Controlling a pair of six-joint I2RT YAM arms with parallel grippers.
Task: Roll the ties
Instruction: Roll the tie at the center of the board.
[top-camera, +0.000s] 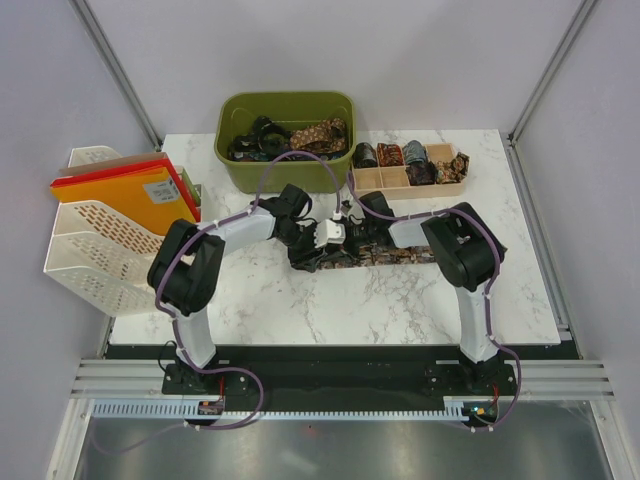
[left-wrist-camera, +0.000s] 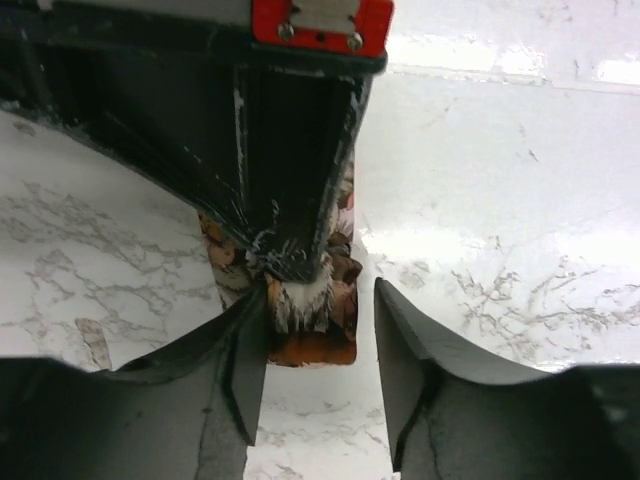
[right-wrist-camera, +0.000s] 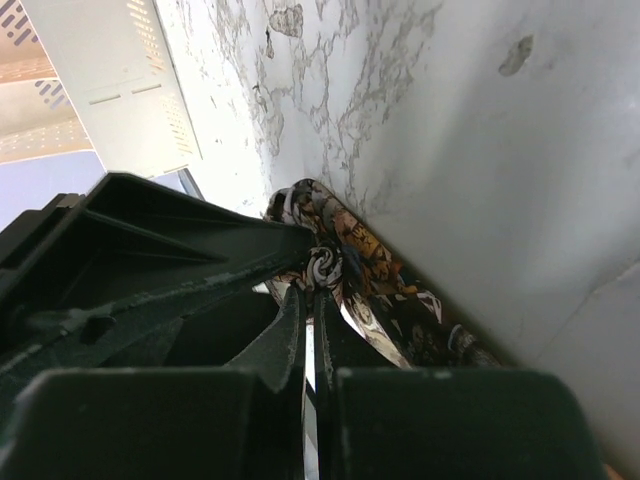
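Observation:
A dark tie (top-camera: 400, 255) with brown-gold paisley print lies across the middle of the marble table (top-camera: 300, 310). Both grippers meet at its left end. My right gripper (right-wrist-camera: 312, 285) is shut on the small rolled end of the tie (right-wrist-camera: 370, 260); in the left wrist view its black fingers (left-wrist-camera: 295, 200) come down from above onto the fabric. My left gripper (left-wrist-camera: 320, 290) stands open around that same end of the tie (left-wrist-camera: 335, 320); its left finger touches the cloth and its right finger stays apart. From above, the left gripper (top-camera: 310, 243) and the right gripper (top-camera: 347, 235) are almost touching.
A green bin (top-camera: 288, 105) with several loose ties stands at the back. A wooden divided tray (top-camera: 395, 180) to its right holds rolled ties. A white basket (top-camera: 95, 240) with orange folders (top-camera: 125, 190) stands on the left.

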